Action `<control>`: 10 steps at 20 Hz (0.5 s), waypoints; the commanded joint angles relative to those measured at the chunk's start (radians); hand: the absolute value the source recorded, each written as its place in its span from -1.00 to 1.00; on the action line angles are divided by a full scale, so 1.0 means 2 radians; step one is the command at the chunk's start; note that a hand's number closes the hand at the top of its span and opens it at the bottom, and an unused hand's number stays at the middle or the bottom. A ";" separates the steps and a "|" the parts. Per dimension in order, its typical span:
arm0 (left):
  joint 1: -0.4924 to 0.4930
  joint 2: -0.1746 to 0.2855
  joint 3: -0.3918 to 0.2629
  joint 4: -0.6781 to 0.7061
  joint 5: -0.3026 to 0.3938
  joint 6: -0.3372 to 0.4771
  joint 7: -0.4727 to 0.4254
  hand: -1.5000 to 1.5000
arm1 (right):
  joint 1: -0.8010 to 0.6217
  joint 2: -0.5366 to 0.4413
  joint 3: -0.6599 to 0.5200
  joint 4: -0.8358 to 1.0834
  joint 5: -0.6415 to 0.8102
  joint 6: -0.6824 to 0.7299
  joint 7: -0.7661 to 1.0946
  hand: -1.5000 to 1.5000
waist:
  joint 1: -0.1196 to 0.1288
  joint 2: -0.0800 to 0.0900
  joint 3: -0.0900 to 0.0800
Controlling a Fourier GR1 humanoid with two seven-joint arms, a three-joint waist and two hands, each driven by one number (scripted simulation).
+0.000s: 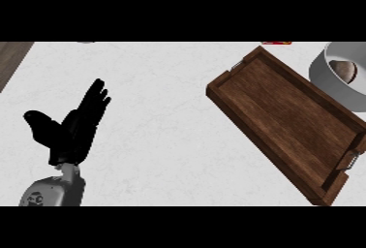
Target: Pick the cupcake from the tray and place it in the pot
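- Resting at the left side of the view, the left robot hand (pixel 71 131) is black and wide open.
- Its fingers (pixel 94 99) are straight and point up and a little to the right.
- Its thumb (pixel 39 123) sticks out to the left, apart from the fingers.
- This robot hand holds nothing, and none of the task's things touch it.
- A grey forearm (pixel 50 193) comes in from the lower edge and joins the robot hand at the wrist.
- The surface (pixel 164 121) is white with faint grey marks.
- A brown wooden tray (pixel 286 116) lies on the surface at the right, set at a slant from the upper middle down to the lower right.
- The tray has a raised rim all around and a small metal handle (pixel 348 162) at its lower right end.
- Another small handle (pixel 236 64) shows at its upper left end.
- A grey pot (pixel 325 77) stands at the upper right, just beside the tray's long far side, and the view's edge cuts part of it off.
- The cupcake (pixel 344 70) is inside the pot, and it looks like a small round brown thing.
- The tray and the pot are well apart from the left robot hand.
- A small red thing (pixel 276 42) peeks in at the top edge, too cut off to tell what it is.
- A brown strip (pixel 13 60) shows at the upper left corner, beside the white surface.
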 commanded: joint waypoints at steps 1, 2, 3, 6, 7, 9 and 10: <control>-0.001 0.022 0.026 0.007 0.018 -0.023 -0.013 0.00 | 0.002 0.037 -0.027 0.016 -0.035 -0.023 -0.005 -1.00 | -0.005 -0.002 0.000; 0.017 -0.009 -0.003 -0.012 0.000 0.002 -0.009 0.00 | -0.017 0.021 -0.042 0.051 -0.041 -0.030 -0.028 -1.00 | -0.001 -0.001 0.000; 0.014 0.004 0.006 -0.021 0.004 -0.002 0.004 0.00 | -0.014 0.031 -0.057 0.037 -0.052 -0.052 -0.034 -1.00 | -0.001 -0.001 0.000; 0.024 0.004 0.007 -0.009 0.007 -0.009 -0.009 0.00 | -0.017 0.019 -0.100 0.030 -0.066 -0.114 -0.072 -1.00 | -0.002 -0.001 0.001; 0.039 -0.006 -0.001 -0.007 0.003 -0.009 -0.033 0.00 | -0.025 0.019 -0.106 0.039 -0.064 -0.137 -0.085 -1.00 | 0.002 0.001 0.000; -0.012 -0.007 0.011 0.024 0.006 0.000 -0.013 0.00 | -0.026 0.006 -0.123 0.030 -0.078 -0.141 -0.078 -1.00 | -0.010 0.000 0.000; 0.023 -0.017 -0.013 0.003 -0.014 0.005 -0.032 0.00 | -0.031 -0.012 -0.135 0.050 -0.081 -0.145 -0.086 -1.00 | -0.004 0.000 0.000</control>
